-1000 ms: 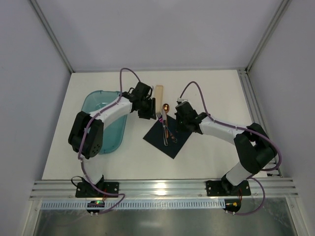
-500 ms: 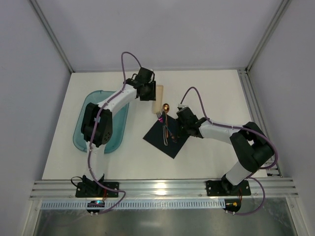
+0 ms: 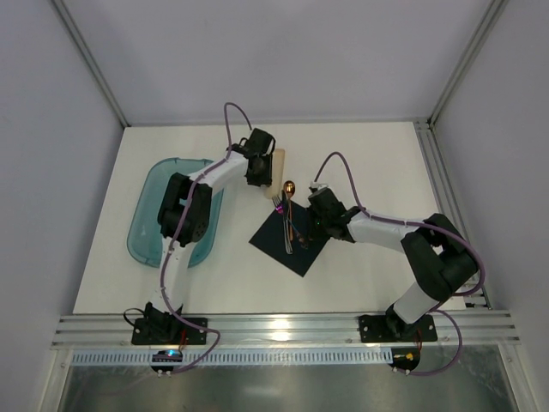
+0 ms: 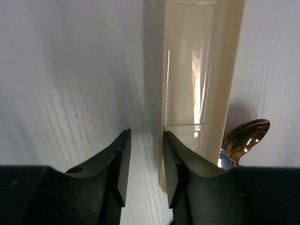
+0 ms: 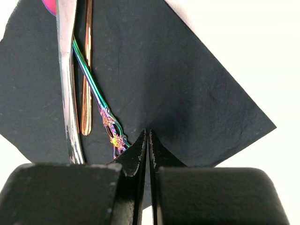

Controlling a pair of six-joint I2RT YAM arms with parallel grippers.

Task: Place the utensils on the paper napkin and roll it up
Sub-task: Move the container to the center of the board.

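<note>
paper napkin (image 5: 187,89) looks flimsy, likely best pinched at a corner; right pincer (image 5: 148,137) closed tight, left pincer (image 4: 146,137) narrowly parted, empty

Overhead view looks down; right wrist close-up shares the paper napkin (image 3: 274,241).

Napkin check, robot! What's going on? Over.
Left fingers open, empty, beside beige case. Right fingers shut, tips over napkin. Utensils lying on napkin, not rolled yet.
</note>
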